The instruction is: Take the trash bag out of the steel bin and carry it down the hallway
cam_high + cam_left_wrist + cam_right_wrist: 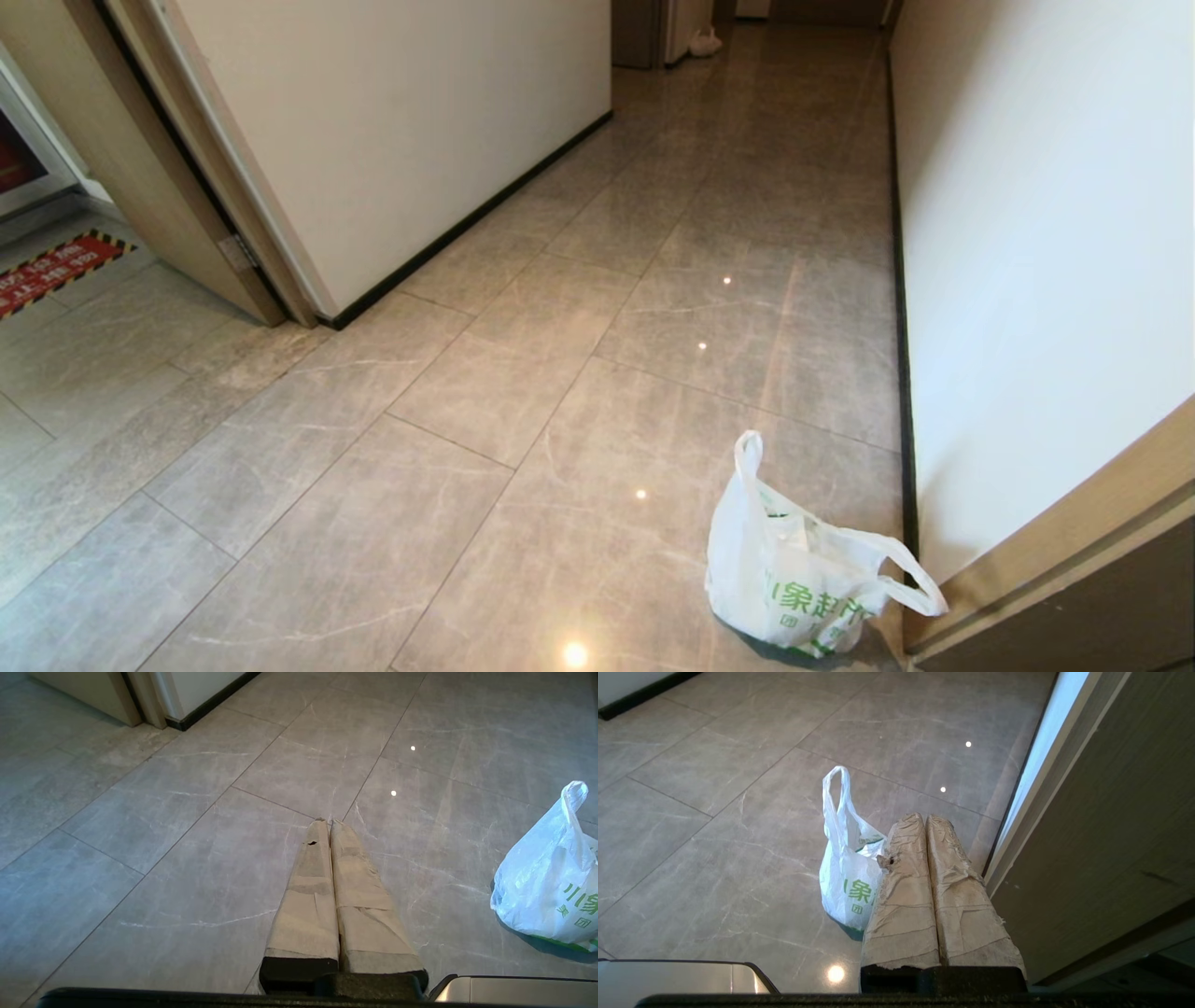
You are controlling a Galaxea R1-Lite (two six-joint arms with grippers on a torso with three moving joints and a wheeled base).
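Standing slumped, white trash bag point(803, 579) bears green print.

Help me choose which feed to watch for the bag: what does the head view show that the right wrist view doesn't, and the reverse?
Only the head view shows the hallway running ahead, a red floor sign with striped edges, and both bag handles. Only the right wrist view shows the right gripper, jaws shut and holding nothing. Both show the trash bag standing on the tiles beside a wooden door frame.
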